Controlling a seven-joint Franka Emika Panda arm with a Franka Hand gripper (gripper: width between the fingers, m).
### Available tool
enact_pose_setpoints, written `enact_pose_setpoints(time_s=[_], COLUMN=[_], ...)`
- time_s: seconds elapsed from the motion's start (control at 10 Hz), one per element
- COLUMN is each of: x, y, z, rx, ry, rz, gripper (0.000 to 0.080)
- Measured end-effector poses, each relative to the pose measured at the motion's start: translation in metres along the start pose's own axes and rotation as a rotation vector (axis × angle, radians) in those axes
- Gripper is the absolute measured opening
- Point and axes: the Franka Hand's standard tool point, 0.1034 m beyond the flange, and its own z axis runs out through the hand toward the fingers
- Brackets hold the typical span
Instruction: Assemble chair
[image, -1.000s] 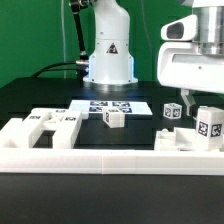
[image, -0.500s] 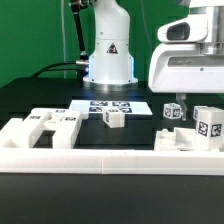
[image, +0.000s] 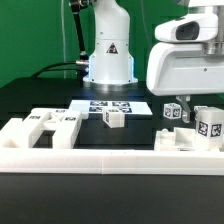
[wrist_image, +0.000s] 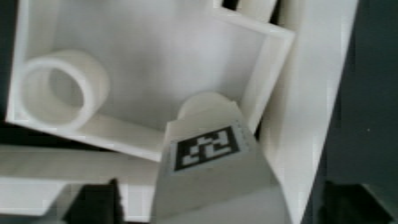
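Straddles an upright tagged piece (wrist_image: 210, 150) with the gripper (wrist_image: 214, 205), one dark finger on each side. Cannot tell from either view whether the pads already press on it or stand just off. Greatest hazard, as a judgement: an off-centre bite that tips or twists the piece, helped by smooth, hard, matte white plastic that gives the pads little to hold. Could also slip if lifted, or skew so that a later fit into a slot jams. Could knock the tagged blocks (image: 208, 122) standing just beside one another at the exterior view's right under the arm's bulky head, or scrape the flat panel (wrist_image: 178, 60) lying right behind, with its sharp straight edges and raised ring (wrist_image: 63, 90). Nowhere near a whole chair yet: only loose parts on the black table (image: 40, 100). Among them, a slotted panel (image: 50, 125) at the exterior view's left, just behind the low border rail (image: 110, 160), and a small tagged cube (image: 113, 118) just in front of the thin marker board (image: 110, 103). Mostly blocky, square-cornered, uniformly white, with crisp black-and-white tags.
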Motion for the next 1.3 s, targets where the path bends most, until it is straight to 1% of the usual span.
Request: enact_pose_setpoints(time_s=[0.1,0.2,0.5,1.0,1.3], x=[-0.0001,0.0,-0.0001,0.0007,0.0024], y=[0.0001,0.0002,0.0002,-0.003,-0.0035], z=[0.0002,0.0001,0.0001,0.0003,0.0003], rx=[0.0,0.0,0.0,0.005,0.021], ry=[0.0,0.0,0.0,0.004,0.008], rz=[0.0,0.0,0.043,0.562,0.829], gripper=[0.0383,0.0288,0.0289,0.0291,0.0291])
